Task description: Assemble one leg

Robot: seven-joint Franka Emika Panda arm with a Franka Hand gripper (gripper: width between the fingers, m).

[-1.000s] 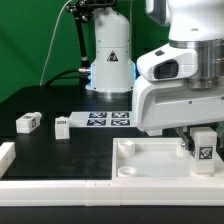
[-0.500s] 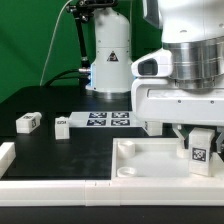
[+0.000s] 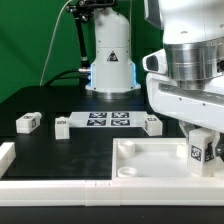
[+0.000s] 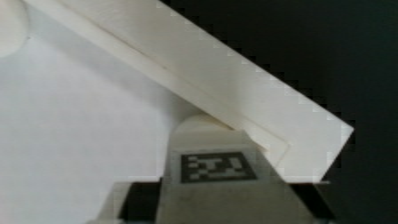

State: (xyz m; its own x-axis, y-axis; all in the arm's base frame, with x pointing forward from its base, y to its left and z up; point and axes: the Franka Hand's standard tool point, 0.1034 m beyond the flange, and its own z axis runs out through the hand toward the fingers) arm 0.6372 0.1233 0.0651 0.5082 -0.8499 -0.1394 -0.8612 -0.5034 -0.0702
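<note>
You had gripper (image 3: 202,140) clamped on leg (image 3: 201,152), held upright over tabletop panel (image 3: 150,160) corner (prob. lining w/ socket; socket itself hidden).

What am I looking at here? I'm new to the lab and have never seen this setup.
A robot arm is putting furniture together. The exterior view comes from a camera off the arm; the wrist view looks down from the arm's wrist. Its gripper holds a leg, a small white tagged block, at a corner of the large white panel. On the black table lie three more legs and the marker board. The wrist view shows the held leg against the panel.
</note>
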